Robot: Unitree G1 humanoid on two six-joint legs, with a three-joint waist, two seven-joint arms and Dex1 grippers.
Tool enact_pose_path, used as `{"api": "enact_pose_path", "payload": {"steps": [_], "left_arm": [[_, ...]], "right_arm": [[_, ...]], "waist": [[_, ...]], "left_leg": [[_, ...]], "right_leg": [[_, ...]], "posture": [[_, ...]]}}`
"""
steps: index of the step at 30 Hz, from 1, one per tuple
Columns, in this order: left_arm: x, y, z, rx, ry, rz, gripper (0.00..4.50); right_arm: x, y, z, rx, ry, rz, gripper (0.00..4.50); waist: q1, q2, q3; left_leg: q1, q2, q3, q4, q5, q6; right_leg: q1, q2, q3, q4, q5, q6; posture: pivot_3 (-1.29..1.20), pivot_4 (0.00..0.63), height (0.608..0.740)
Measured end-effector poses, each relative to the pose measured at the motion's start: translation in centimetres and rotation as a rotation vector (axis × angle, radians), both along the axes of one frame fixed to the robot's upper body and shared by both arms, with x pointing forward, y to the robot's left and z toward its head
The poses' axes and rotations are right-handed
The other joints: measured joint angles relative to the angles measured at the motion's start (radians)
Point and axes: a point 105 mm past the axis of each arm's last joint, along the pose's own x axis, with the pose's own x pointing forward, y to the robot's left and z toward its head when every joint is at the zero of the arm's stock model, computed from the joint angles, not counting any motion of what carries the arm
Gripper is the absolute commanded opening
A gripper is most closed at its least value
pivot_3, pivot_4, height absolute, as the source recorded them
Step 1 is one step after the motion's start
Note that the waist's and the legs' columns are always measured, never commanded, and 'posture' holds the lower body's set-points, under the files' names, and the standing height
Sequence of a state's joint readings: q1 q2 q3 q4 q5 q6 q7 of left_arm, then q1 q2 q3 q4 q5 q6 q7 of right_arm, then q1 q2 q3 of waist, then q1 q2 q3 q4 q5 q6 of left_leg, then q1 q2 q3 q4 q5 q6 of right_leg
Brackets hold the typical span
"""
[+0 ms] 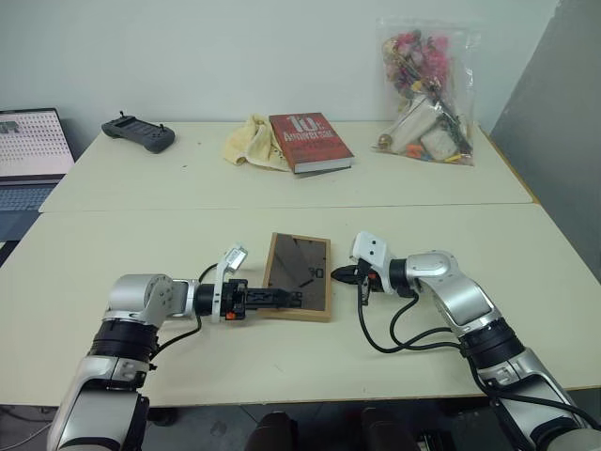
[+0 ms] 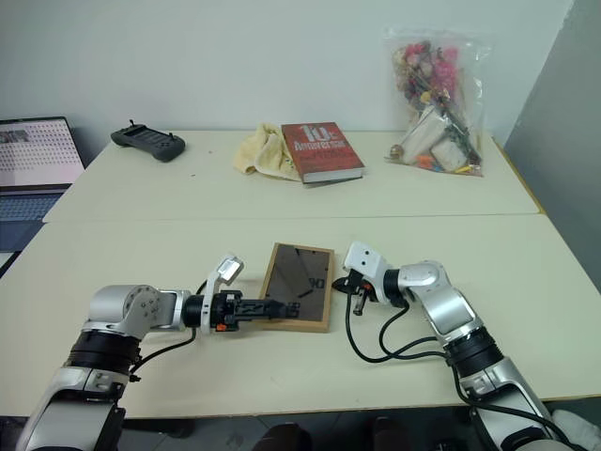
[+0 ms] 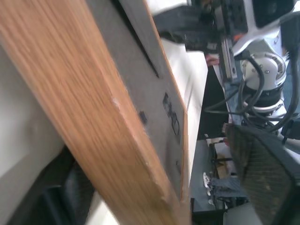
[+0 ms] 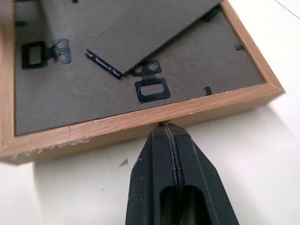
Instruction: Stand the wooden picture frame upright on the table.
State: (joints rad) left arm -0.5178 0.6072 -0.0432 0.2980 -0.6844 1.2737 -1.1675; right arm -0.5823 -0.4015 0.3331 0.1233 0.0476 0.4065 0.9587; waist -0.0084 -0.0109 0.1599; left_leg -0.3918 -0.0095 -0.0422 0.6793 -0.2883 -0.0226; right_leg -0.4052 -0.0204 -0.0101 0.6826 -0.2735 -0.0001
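The small rectangular light-wood picture frame [image 1: 299, 275] lies back up on the near section of the large pale cream table [image 1: 526, 254], between the left gripper [image 1: 282, 299] and right gripper [image 1: 338, 274]. Behind it, on the far section, lies the red hardcover book [image 1: 310, 141].

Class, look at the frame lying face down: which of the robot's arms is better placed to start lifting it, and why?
Probably the left. The left gripper is open astride the wooden picture frame's near-left edge, ready to clamp. The right gripper is shut, its tip only meeting the frame's edge.
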Motion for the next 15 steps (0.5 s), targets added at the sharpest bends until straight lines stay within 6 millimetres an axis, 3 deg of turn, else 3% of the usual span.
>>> {"api": "enact_pose_path", "payload": {"steps": [8,12,15], "left_arm": [[1.3,-0.1,-0.7,0.011,-0.047,0.095,1.96],[3.0,-1.2,1.4,-0.060,-0.105,0.163,1.34],[3.8,-1.4,3.3,-0.024,-0.204,0.186,1.28]], "right_arm": [[0.1,-0.2,-0.1,-0.003,0.001,-0.011,0.00],[1.0,-1.5,0.2,-0.007,-0.005,-0.061,0.00],[2.2,-3.0,2.5,-0.002,-0.072,-0.096,0.18]], "waist": [[0.000,0.000,0.000],[0.004,-0.001,0.001],[-0.001,-0.001,0.001]], "left_leg": [[0.000,0.000,0.000,0.000,0.000,0.000],[-0.002,0.000,-0.001,0.001,0.000,0.000],[-0.003,0.000,-0.001,0.000,0.001,-0.001]], "right_leg": [[0.000,0.000,0.000,0.000,0.000,0.000],[-0.001,0.000,-0.001,0.000,0.000,0.000],[-0.002,0.000,0.000,0.000,0.000,0.000]], "posture": [[0.00,0.150,0.740],[0.00,0.150,0.740],[0.00,0.150,0.740]]}}
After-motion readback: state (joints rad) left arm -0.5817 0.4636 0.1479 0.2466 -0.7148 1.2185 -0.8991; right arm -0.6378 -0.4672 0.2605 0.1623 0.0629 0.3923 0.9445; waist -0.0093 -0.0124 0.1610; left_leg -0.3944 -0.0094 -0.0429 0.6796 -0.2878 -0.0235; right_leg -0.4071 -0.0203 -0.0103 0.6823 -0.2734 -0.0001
